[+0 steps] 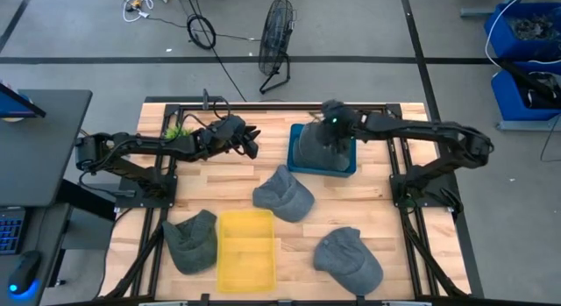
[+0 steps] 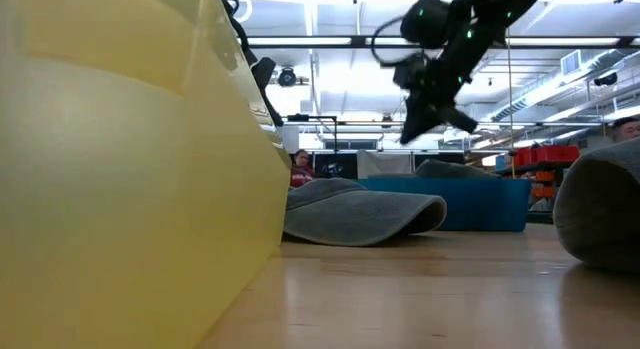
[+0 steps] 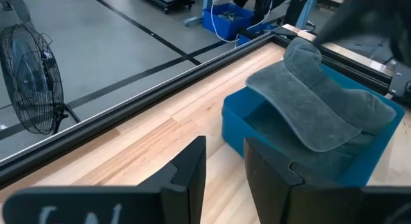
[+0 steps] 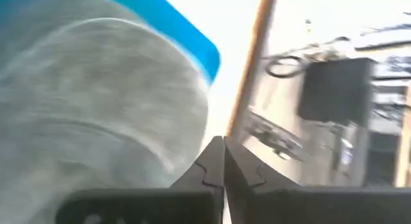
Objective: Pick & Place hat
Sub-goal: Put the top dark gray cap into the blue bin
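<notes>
A grey hat lies in a blue bin near the table's far edge, and its brim juts over the bin's rim. My right gripper hangs just above this hat. It is shut and clear of the hat in the low view. My left gripper waits to the left of the bin, raised and open by a narrow gap. Three more grey hats lie on the wood: one mid-table, one near left and one near right.
A yellow bin stands at the near edge between two hats and fills the left of the low view. A green item sits at the far left corner. Black frame rails border the table, and a fan stands on the floor beyond.
</notes>
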Controlling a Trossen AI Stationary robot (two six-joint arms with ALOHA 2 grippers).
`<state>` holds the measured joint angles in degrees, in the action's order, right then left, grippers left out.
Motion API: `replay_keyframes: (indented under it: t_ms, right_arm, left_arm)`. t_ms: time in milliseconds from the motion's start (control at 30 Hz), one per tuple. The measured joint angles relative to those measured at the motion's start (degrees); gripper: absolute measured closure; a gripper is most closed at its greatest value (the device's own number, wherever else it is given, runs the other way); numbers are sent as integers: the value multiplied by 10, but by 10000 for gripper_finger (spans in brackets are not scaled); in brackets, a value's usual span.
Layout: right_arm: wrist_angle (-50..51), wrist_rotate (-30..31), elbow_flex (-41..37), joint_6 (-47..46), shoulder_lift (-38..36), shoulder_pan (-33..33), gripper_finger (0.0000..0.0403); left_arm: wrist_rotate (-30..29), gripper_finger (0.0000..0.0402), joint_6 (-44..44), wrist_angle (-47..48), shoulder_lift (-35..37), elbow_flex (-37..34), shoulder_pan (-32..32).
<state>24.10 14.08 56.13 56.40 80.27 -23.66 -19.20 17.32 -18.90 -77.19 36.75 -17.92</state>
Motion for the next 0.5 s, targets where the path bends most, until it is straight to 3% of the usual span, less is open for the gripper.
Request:
replay_keyframes:
  t_ms: [200,333,500]
  right_arm:
    - [-19,29,6,-33,-26,-59,401]
    - [39,-7,6,-23,-15,-85,391]
    - [99,-5,6,11,-15,-77,357]
  left_arm:
    - [0,291,0,1,0,0,-3]
    - [0,291,0,8,0,0,-2]
    - [0,291,0,13,0,0,-3]
